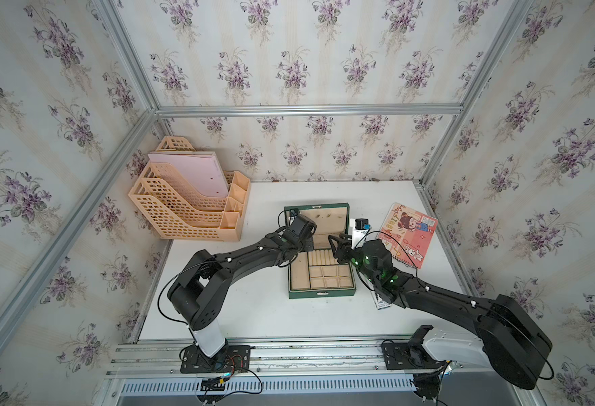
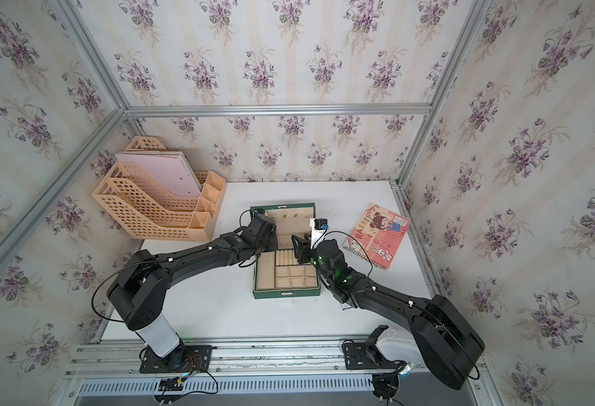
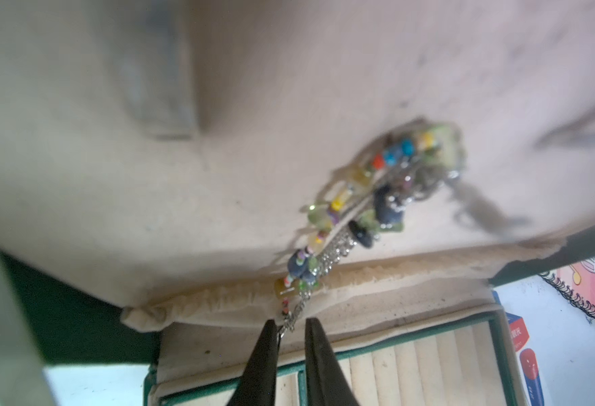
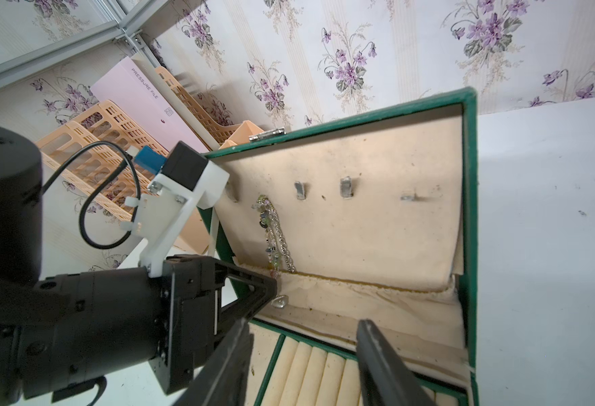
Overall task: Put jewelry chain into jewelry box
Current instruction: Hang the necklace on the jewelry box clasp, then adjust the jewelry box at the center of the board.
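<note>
Left jaws barely parted around jewelry chain (image 3: 359,232) end, chain hanging in jewelry box (image 4: 469,211) lid; right jaws apart, empty

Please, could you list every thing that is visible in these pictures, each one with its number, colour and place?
jewelry box: one, dark green, beige lining, table centre, lid open.
jewelry chain: one, silvery with coloured beads, hanging inside the lid.
file organizer: one, peach, table's far left corner.
folder: one, pink, standing in the organizer.
notebook: one, pink, spiral-bound, right of the box.
small packet: one, blue-white-red, on the table beside the box.
table: one, white.
left end effector: one, black, slightly open at the chain's lower end.
right end effector: one, black, open, empty, above the box.
</note>
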Tool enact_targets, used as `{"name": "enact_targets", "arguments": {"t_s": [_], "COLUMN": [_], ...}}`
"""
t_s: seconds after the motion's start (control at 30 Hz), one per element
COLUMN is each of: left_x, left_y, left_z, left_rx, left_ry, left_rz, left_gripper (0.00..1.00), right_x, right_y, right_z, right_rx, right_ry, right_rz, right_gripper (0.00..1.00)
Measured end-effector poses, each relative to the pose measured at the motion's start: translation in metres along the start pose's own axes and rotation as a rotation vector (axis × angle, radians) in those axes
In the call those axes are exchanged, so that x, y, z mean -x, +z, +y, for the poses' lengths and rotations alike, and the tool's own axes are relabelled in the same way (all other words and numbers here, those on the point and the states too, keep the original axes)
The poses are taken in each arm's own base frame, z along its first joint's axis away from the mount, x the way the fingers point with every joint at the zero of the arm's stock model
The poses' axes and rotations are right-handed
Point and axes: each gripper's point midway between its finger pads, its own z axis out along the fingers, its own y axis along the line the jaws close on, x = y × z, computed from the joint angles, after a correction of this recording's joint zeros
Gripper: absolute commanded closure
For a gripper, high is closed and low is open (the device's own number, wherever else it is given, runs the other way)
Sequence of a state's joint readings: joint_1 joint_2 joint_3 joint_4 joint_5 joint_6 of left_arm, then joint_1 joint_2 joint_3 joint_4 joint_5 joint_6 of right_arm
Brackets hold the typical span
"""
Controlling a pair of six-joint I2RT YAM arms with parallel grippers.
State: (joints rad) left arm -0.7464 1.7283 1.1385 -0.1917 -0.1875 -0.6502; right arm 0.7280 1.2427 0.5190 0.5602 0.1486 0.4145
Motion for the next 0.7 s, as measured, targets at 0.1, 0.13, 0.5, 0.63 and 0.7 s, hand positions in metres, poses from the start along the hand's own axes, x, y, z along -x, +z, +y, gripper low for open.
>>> {"name": "enact_targets", "arguments": {"t_s": [0.1,0.13,0.5,0.63,0.7], "left_x": [0.003,0.003,0.03,0.038,0.04], "left_y": [-0.003,-0.005,-0.07,-0.108,-0.122], "left_z": [-0.001,-0.001,-0.003,0.01,0.016], "left_rx": [-0.005,-0.007,-0.053,-0.052,-0.054], "left_ry": [0.002,0.002,0.012,0.01,0.003], "left_rz": [-0.008,-0.01,-0.1,-0.169,-0.202], "left_gripper": [0.81,0.81,0.72,0.63,0.61], "right_x": [0.0,0.0,0.024,0.041,0.047], "right_y": [0.0,0.0,0.0,0.002,0.005], "right_z": [0.0,0.0,0.016,0.028,0.031], "right_rx": [0.0,-0.001,0.021,0.026,0.012], "right_ry": [-0.002,-0.003,-0.05,-0.094,-0.119], "right_rz": [0.0,0.001,0.001,0.031,0.055], "right_gripper": [0.47,0.47,0.41,0.37,0.34]}}
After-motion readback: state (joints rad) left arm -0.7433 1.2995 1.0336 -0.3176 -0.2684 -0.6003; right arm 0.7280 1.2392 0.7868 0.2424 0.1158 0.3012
